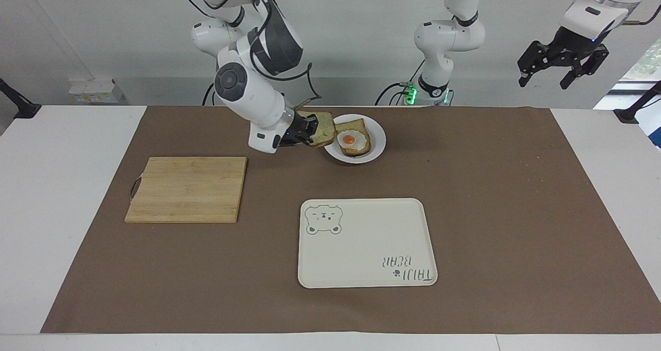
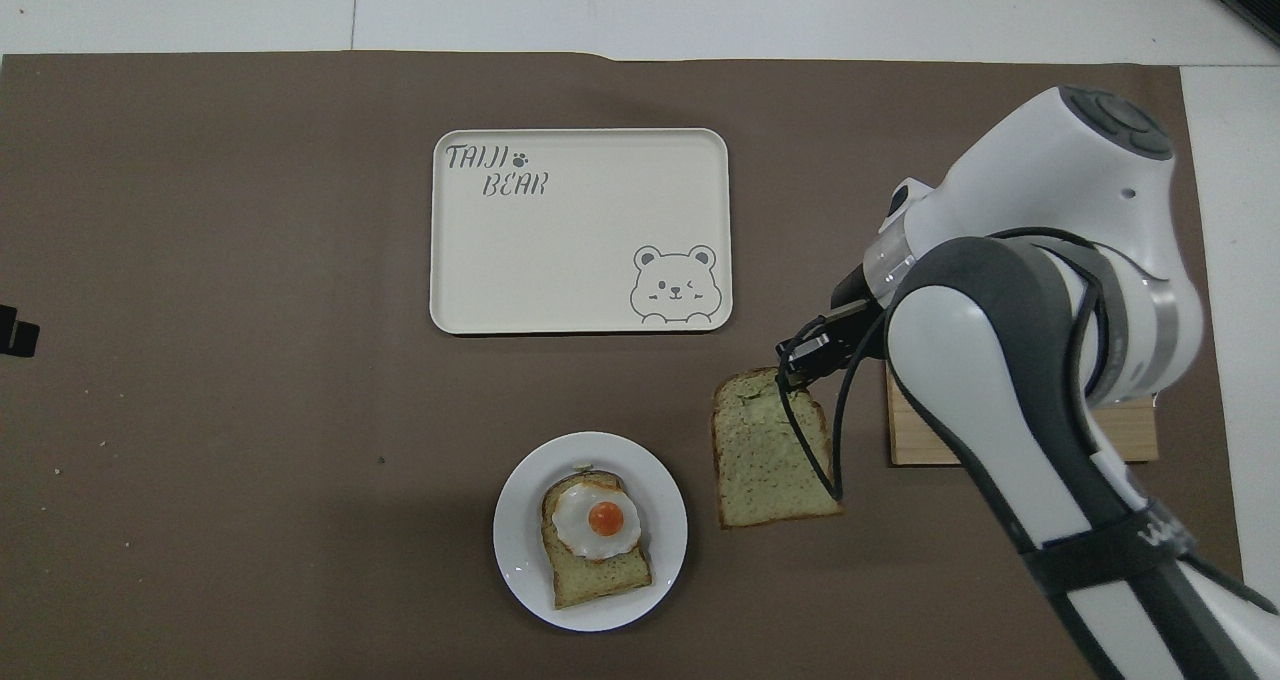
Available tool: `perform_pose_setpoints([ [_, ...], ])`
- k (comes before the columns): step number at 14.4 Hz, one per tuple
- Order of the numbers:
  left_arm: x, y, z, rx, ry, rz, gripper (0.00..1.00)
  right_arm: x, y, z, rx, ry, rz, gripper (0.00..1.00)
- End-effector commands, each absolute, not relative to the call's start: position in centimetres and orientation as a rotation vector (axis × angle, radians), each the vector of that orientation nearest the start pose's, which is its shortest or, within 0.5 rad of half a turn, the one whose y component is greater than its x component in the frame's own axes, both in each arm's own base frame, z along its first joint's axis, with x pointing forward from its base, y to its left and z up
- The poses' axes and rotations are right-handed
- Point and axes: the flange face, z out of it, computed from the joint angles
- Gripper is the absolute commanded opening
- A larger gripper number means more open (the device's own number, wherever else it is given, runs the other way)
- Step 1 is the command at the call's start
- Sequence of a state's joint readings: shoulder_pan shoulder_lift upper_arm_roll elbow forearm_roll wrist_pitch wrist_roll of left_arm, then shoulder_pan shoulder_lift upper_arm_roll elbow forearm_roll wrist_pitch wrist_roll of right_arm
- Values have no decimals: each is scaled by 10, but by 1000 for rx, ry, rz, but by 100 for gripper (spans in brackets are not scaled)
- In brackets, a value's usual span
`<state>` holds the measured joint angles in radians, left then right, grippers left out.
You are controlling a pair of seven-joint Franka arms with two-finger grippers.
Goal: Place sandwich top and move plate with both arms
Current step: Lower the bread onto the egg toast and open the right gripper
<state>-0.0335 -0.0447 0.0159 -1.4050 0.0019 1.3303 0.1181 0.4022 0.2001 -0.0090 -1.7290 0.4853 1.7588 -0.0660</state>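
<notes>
My right gripper (image 1: 308, 130) (image 2: 790, 375) is shut on one edge of the sandwich top (image 1: 323, 128) (image 2: 768, 452), a pale speckled bread slice with brown crust. It holds the slice in the air just beside the plate's rim, toward the right arm's end of the table. The small white plate (image 1: 378, 145) (image 2: 520, 550) lies close to the robots and carries a toast slice with a fried egg (image 1: 352, 139) (image 2: 596, 522). My left gripper (image 1: 562, 71) hangs open high above the left arm's end of the table, where that arm waits.
A wooden cutting board (image 1: 188, 188) (image 2: 1130, 435) lies bare toward the right arm's end, partly hidden by that arm in the overhead view. A cream tray with a bear drawing (image 1: 366, 242) (image 2: 580, 230) lies farther from the robots than the plate. Brown paper (image 1: 496, 196) covers the table.
</notes>
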Motion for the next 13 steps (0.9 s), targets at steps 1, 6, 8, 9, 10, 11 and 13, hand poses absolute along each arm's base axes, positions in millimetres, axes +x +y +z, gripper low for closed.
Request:
perform_pose_setpoints([
  [1, 505, -6, 707, -3145, 194, 55, 100, 535, 305, 446, -2647, -414, 294, 0],
  [6, 505, -6, 707, -3145, 194, 55, 100, 512, 364, 420, -2650, -504, 295, 0],
  [8, 505, -6, 707, -3144, 193, 55, 100, 500, 391, 406, -2670, -469, 300, 0],
  [9, 505, -6, 707, -3145, 194, 55, 100, 498, 395, 400, -2679, -452, 300, 0],
  [10, 505, -6, 707, -3145, 194, 55, 100, 492, 399, 391, -2690, -431, 313, 0],
  [11, 505, -7, 707, -3145, 196, 55, 100, 488, 397, 383, -2699, -411, 326, 0],
  [13, 505, -6, 707, -3145, 194, 55, 100, 482, 392, 371, -2713, -388, 360, 0],
])
